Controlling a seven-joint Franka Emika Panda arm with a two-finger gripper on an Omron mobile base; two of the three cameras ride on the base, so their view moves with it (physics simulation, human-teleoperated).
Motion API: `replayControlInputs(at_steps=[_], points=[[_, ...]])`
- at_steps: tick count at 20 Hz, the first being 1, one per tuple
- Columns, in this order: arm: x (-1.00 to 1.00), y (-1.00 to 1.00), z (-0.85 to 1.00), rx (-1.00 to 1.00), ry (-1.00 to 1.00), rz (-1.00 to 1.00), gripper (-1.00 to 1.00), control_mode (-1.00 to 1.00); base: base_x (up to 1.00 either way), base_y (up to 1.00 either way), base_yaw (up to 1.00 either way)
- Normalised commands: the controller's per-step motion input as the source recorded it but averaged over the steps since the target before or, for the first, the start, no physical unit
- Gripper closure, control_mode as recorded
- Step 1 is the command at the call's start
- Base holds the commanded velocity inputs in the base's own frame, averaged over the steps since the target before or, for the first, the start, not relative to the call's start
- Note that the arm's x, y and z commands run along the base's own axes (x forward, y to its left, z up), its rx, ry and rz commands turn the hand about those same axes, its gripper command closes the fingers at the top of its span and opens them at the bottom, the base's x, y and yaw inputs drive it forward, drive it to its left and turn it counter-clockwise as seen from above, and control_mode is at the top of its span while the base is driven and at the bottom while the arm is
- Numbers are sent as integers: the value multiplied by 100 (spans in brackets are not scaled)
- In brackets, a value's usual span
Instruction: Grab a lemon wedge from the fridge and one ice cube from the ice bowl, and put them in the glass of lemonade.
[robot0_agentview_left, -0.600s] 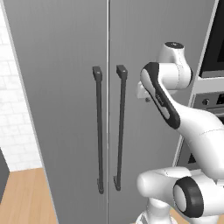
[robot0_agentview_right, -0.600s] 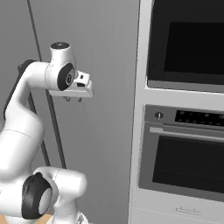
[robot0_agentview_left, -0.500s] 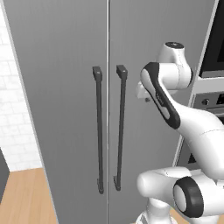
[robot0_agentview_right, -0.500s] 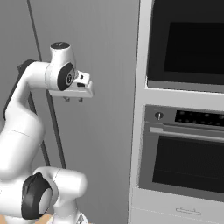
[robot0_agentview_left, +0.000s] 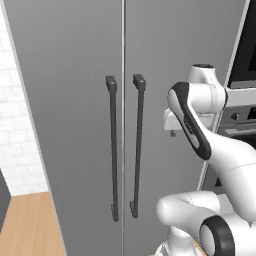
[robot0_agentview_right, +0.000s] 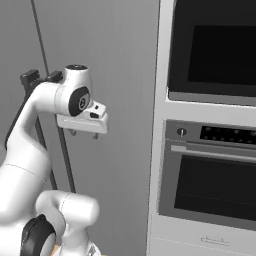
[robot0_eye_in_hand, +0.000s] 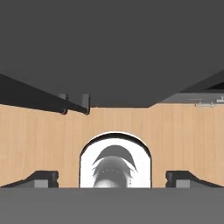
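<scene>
1. The hand (robot0_agentview_right: 83, 134) hangs in front of the fridge (robot0_agentview_left: 70, 100), pointing down, its fingers spread wide and holding nothing. In the hand view its two dark tips (robot0_eye_in_hand: 41, 178) stand far apart over the wooden floor (robot0_eye_in_hand: 43, 135).
2. In the left base view the hand (robot0_agentview_left: 172, 131) sits to the right of the right handle (robot0_agentview_left: 137, 145), near it but apart, at about the height of the handle's upper part. It touches neither handle.
3. Both fridge doors are shut; the left handle (robot0_agentview_left: 113, 150) and the right one stand side by side at the seam.
4. The oven column (robot0_agentview_right: 210, 125) stands just right of the fridge, its doors closed as well.
5. Progress, as I judge it: nothing of the task is done. The fridge is not yet open, so the lemon wedge, presumably inside, is hidden behind the doors.
6. Left to do: turn the hand to a handle, pull a door open, take the wedge, then fetch an ice cube from the ice bowl and drop both in the glass. Where bowl and glass stand cannot be told here.
</scene>
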Motion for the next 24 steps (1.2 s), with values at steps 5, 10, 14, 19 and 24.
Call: replayControlInputs(at_steps=[5,10,14,19,24], points=[[-7,0,-35,0,23,0,-100,-100,0,0,0],[0,0,-1,0,1,0,-100,100,0,0,0],[0,0,0,0,0,0,-100,100,-2,64,0],[0,0,0,0,0,0,-100,100,-10,94,0],[0,0,0,0,0,0,-100,100,-38,8,1]])
